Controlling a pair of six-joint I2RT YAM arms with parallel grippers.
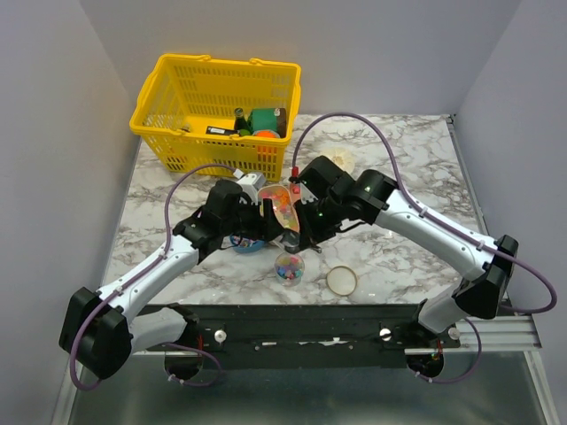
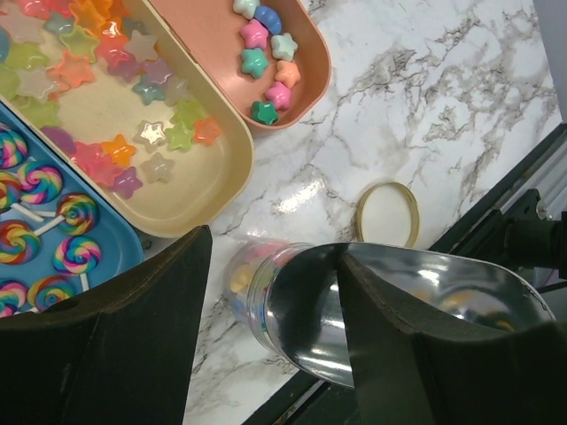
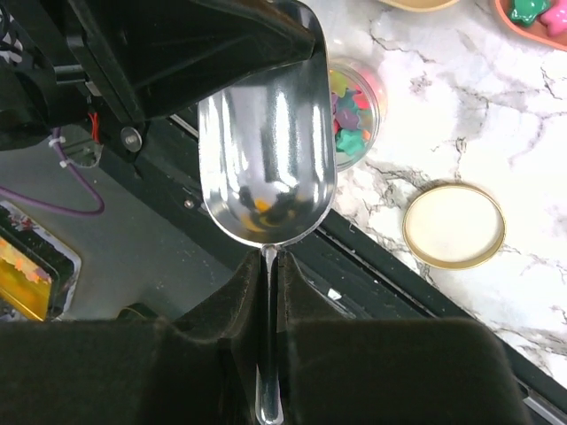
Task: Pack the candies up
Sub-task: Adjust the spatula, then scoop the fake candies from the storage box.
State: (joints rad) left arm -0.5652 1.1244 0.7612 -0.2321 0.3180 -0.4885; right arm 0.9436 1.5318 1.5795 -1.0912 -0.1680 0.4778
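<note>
The candies are small star-shaped sweets in many colours. Some lie in a beige oval tray (image 2: 205,181), a few in a salmon oval tray (image 2: 306,84), and some fill a small clear jar (image 1: 289,266) that stands open on the marble. My right gripper (image 3: 268,266) is shut on the handle of a shiny metal scoop (image 3: 266,150), whose mouth lies at the jar (image 3: 354,115). My left gripper (image 2: 275,243) is open, its fingers straddling the scoop's bowl; the scoop (image 2: 407,301) rests against its right finger.
The jar's round gold-rimmed lid (image 1: 342,280) lies on the table right of the jar. A blue tray of swirl lollipops (image 2: 89,257) sits beside the beige tray. A yellow basket (image 1: 215,111) of goods stands at the back left. The black front rail (image 1: 292,323) runs close by.
</note>
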